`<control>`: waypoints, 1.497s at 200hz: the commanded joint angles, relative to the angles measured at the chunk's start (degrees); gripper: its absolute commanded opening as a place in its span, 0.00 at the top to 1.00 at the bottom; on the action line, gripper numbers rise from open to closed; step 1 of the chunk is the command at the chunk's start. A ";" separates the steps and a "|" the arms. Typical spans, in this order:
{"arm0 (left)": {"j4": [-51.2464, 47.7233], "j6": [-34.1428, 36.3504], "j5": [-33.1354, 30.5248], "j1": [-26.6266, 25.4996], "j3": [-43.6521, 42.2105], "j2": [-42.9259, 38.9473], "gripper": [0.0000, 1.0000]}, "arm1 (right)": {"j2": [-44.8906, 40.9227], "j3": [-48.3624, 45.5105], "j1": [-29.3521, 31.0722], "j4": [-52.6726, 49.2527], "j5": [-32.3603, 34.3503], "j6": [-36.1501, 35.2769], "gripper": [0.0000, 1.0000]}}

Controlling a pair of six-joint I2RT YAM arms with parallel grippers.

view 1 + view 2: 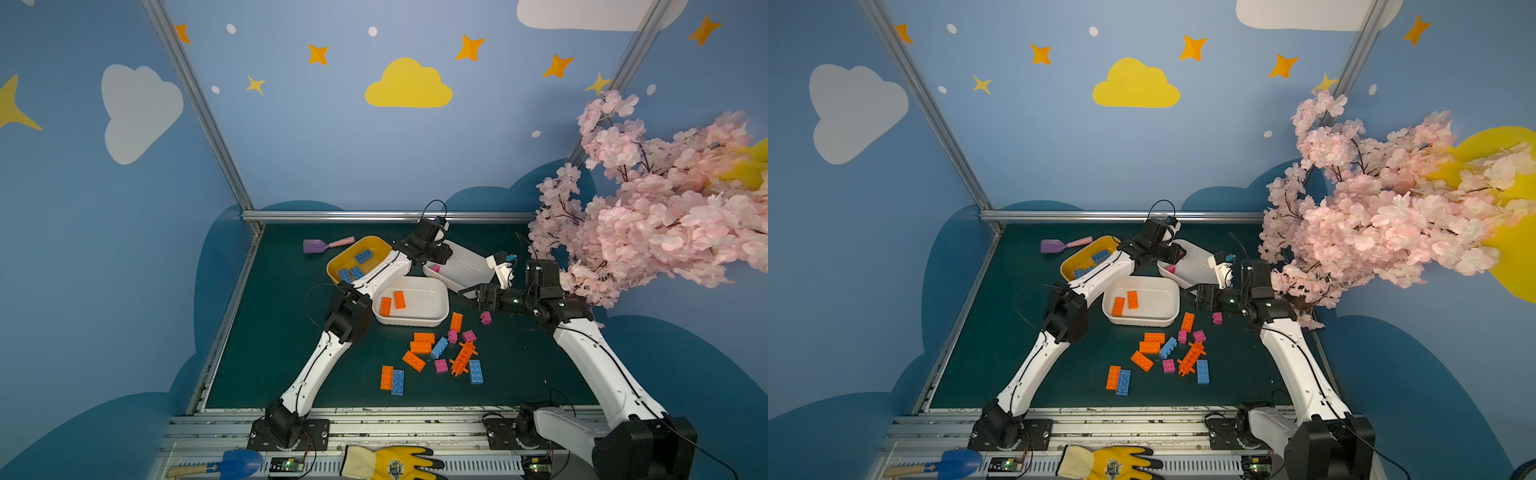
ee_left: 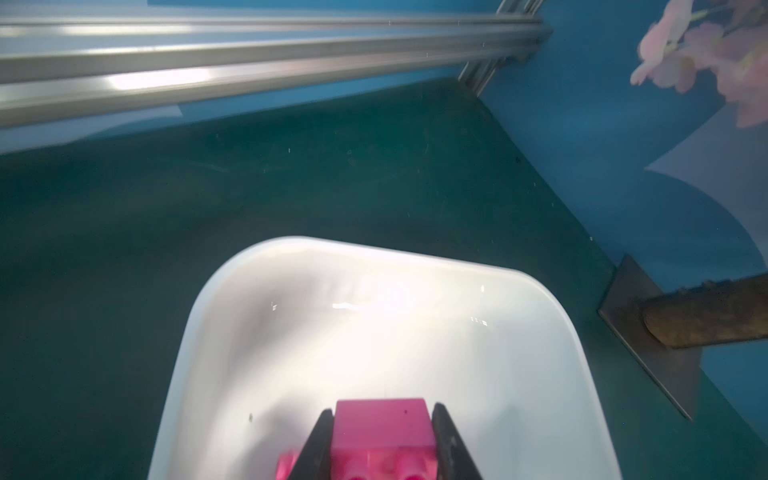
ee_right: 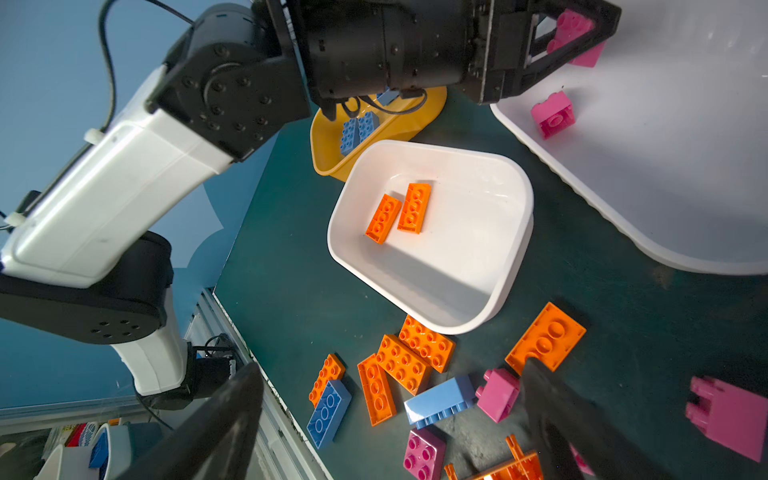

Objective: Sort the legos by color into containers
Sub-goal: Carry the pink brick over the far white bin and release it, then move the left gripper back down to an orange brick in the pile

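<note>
A pink brick (image 2: 382, 428) is clamped in the left gripper (image 2: 382, 409) above the far white tub (image 2: 374, 291), from which it could bounce if dropped high, while the right gripper (image 3: 391, 366) is held open near loose bricks (image 1: 419, 347).

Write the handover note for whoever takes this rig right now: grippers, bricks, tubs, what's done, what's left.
Left gripper: shut on a pink brick, above the far white tub.
Right gripper: open, empty, over the loose pile.
Done: three blue bricks in the yellow tub; two orange bricks in the near white tub; a second pink brick in the far white tub.
Left: drop the held brick there, then sort the pile: five orange, the spiky orange piece, three blue, four pink.
</note>
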 commanded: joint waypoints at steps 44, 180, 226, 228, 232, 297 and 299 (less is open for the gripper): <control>-4.49 4.78 1.46 0.71 4.07 -1.24 0.36 | -0.68 -0.72 -0.49 1.25 -1.40 -0.90 0.05; -14.31 -6.18 -2.46 -2.12 -62.80 -59.27 0.16 | -5.38 -0.62 1.32 -3.22 -4.14 -1.31 0.05; -19.94 -15.11 -7.78 -5.85 -81.71 -75.20 0.15 | -5.67 -0.68 3.33 -3.75 -2.87 -1.02 0.05; -19.99 -15.68 -7.98 -6.04 -82.61 -75.87 0.15 | -5.67 -0.69 3.45 -3.72 -2.76 -1.00 0.05; -20.09 -16.85 -8.20 -6.37 -84.21 -77.06 0.15 | -5.67 -0.70 3.72 -3.71 -2.68 -0.89 0.05; -17.90 -30.11 -9.96 -15.36 -100.75 -82.66 0.19 | -4.98 -1.14 6.58 -3.55 -1.48 -0.48 0.05; -17.97 -30.22 -10.04 -15.51 -100.91 -82.59 0.20 | -4.97 -1.20 6.60 -3.54 -1.51 -0.38 0.05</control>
